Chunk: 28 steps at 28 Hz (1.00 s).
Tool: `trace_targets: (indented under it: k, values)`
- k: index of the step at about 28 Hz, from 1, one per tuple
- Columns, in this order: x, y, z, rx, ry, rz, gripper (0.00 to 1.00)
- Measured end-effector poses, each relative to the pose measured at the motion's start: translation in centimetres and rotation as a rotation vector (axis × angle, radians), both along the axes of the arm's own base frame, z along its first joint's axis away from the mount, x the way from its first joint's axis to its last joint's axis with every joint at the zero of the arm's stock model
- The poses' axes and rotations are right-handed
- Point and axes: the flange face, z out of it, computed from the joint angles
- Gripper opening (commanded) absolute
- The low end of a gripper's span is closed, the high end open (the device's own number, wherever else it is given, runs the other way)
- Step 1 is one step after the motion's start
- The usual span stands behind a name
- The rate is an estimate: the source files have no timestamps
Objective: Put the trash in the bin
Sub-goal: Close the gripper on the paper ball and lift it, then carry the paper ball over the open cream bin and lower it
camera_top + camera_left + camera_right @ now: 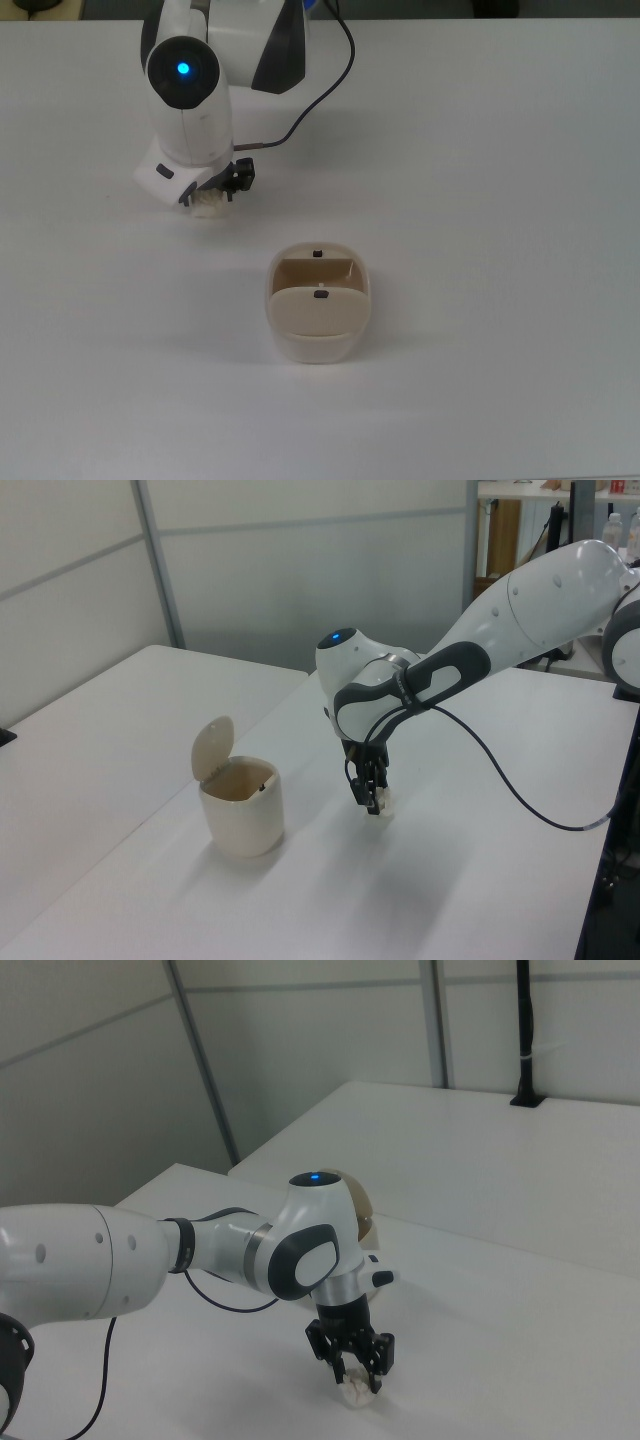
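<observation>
On a bare white table [500, 150] backed by grey panelled walls [300, 570], the black two-finger gripper [355, 1378] straddles the small crumpled off-white paper ball [208, 205], fingers apart, top view's left of the beige lidded plastic bin [318, 315].

1. No text, label, brand, number or sign can be read in any view.
2. The bin [318, 318] carries two small dark marks on top — blank, with no lettering to make out.
</observation>
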Motion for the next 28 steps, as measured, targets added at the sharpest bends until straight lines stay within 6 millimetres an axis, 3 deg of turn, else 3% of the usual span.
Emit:
trace_targets:
  k: [4, 9, 12, 16, 19, 23, 28]
  values:
    - [-0.1, 0.0, -0.1, -0.004, 0.004, 0.003, 0.46]
    - [0.0, 0.0, 1.0, -0.005, -0.017, 0.003, 0.46]
    - [0.6, 0.0, 3.5, -0.008, -0.066, 0.004, 0.46]
    - [1.7, 0.5, 8.3, -0.012, -0.165, 0.014, 0.46]
    - [2.6, 1.7, 12.5, -0.01, -0.244, 0.033, 0.46]
    - [3.9, 4.4, 15.9, 0.021, -0.367, 0.066, 0.46]
    - [5.3, 8.2, 16.4, 0.053, -0.501, 0.122, 0.47]
